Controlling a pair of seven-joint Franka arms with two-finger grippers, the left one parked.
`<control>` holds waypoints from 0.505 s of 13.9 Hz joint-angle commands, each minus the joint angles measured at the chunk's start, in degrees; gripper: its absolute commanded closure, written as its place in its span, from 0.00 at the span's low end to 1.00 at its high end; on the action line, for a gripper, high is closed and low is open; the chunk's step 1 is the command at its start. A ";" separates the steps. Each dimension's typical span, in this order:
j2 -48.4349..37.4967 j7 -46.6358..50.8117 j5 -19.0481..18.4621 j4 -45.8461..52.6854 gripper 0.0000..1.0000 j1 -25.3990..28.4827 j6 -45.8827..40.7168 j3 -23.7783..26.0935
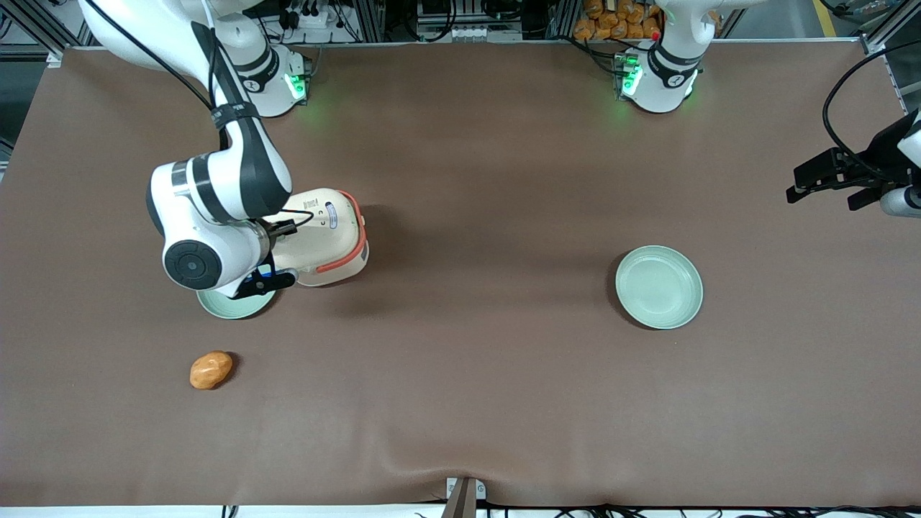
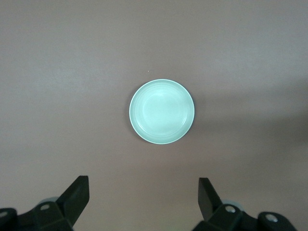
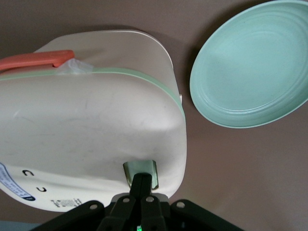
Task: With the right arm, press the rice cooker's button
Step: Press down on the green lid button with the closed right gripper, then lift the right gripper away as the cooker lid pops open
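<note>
The gripper has its fingers pressed together, and their joined tips touch the pale green button on the lid of the rice cooker. In the front view the gripper is mostly hidden under the right arm, which reaches down from its base at the counter's edge farthest from the front camera.

The brown counter carries everything. The rice cooker stands toward the working arm's end of it, about midway between the edge nearest the front camera and the farthest one, its lid shut and its coral-red handle arching over the body. A pale green plate lies just beside the cooker, nearer the front camera, half covered by the wrist. A second pale green plate lies well apart, toward the parked arm's end. A small orange lump lies nearer the front edge than the first plate.
</note>
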 commanded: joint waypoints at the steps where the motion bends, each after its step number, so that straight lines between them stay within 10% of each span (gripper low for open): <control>1: 0.08 -0.53 0.71 1.91 1.00 -0.24 1.33 0.36; 5: -1.59 -0.44 0.80 9.28 0.94 -0.33 -2.89 0.36; 7: -3.95 -0.35 0.71 10.00 0.59 -0.59 -3.16 0.36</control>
